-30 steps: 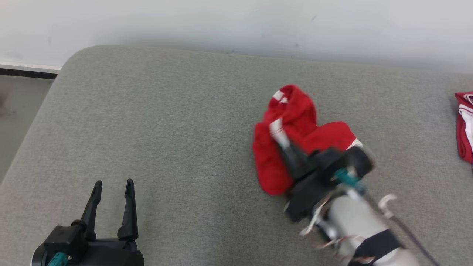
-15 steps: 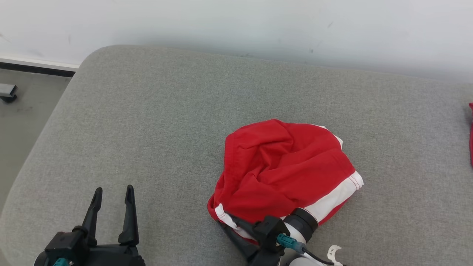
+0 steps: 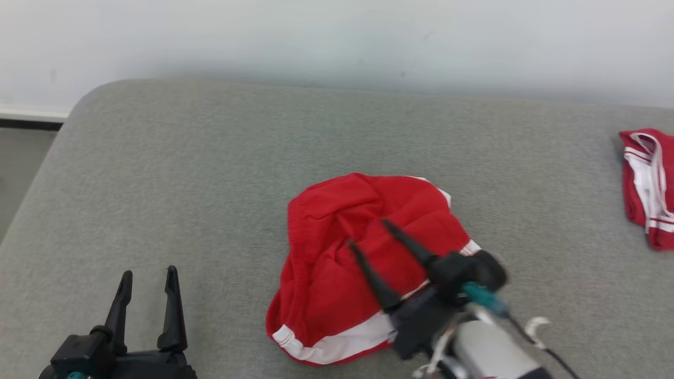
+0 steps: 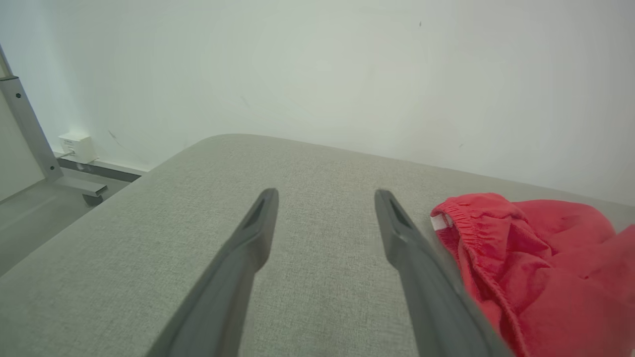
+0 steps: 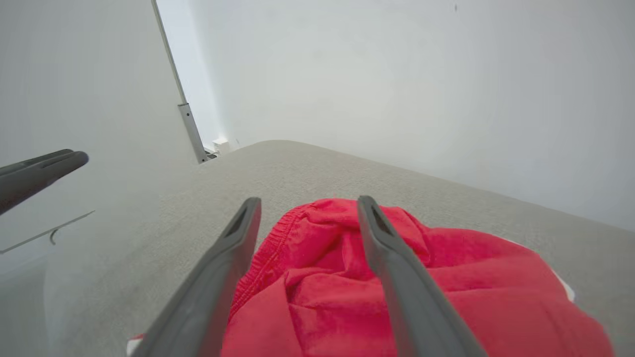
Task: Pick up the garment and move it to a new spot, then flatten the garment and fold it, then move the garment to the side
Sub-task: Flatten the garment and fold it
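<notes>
Moved: the right hand [image 3: 368, 233], clenched at the near hem of the garment [image 3: 326, 273] half a second ago, now has its fingers spread and stands lifted over the cloth. The head camera has turned too, so the whole picture has shifted.
Right hand: released, holding nothing. In the head view its two dark fingers point up and left across the middle of the red heap. In its wrist view they straddle the top fold. Whether the tips touch the cloth cannot be told.
Left hand [image 3: 149, 271]: released and empty, fingers apart, at the lower left of the head view, well apart from the garment. Its wrist view shows the cloth just to the right of its right finger.
Garment: a red crumpled heap, unfolded, lying on the worktop [image 3: 184, 173] a little right of centre. A gathered waistband runs along its left side and a white band [image 3: 337, 345] along the near edge.
Worktop: grey fabric with a rounded far-left corner.
Other cloth [image 3: 645, 184]: a red and white piece at the far right edge of the worktop, well apart from the garment.
Wall [image 3: 316, 37]: pale, just behind the worktop.
</notes>
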Robot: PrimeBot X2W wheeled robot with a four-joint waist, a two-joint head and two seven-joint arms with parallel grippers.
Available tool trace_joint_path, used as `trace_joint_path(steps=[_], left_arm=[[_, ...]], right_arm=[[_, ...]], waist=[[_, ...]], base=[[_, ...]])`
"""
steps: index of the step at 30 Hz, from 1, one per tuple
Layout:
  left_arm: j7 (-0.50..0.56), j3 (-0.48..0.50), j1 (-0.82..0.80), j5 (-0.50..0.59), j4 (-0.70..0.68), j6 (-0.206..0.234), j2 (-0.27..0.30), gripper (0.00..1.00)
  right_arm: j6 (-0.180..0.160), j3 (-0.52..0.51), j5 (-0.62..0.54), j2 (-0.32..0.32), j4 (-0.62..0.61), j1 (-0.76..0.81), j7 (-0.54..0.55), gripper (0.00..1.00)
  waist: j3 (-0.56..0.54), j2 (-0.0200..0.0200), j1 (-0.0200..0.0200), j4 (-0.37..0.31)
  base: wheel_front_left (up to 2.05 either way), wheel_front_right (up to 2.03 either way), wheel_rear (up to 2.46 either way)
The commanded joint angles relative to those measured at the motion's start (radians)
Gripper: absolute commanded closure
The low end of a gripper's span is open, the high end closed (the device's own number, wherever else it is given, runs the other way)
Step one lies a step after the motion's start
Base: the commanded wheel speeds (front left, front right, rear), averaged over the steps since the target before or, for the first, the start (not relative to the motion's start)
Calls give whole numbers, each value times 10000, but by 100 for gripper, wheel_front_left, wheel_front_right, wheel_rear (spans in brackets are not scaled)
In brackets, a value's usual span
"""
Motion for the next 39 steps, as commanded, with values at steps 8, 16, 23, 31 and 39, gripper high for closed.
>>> trace_joint_path(steps=[8, 16, 23, 31, 39], left_arm=[[-3, 121, 35, 125, -87, -42, 31, 0], [-3, -29, 20, 178, -52, -103, 12, 0], [-5, -92, -40, 184, -63, -94, -4, 0], [-5, -21, -86, 116, -115, -56, -18, 0], [-5, 27, 170, 99, -39, 9, -26, 0]], right_arm=[[-28, -2105, -652, -787, -1010, 1393, 1, 0], [-28, -2389, -740, -1391, -264, 1371, 52, 0], [-28, -1928, -181, -1860, 991, 621, 315, 0], [-28, -1166, 766, -2154, 1936, 175, 353, 100], [-28, -1472, 1118, -2307, 1273, 791, 16, 100]], waist=[[-109, 0, 1, -578], [-68, 0, 1, -394], [140, 0, 1, 61], [385, 0, 1, 306], [120, 0, 1, -162]], base=[[0, 0, 0], [0, 0, 0], [0, 0, 0], [0, 0, 0], [0, 0, 0]])
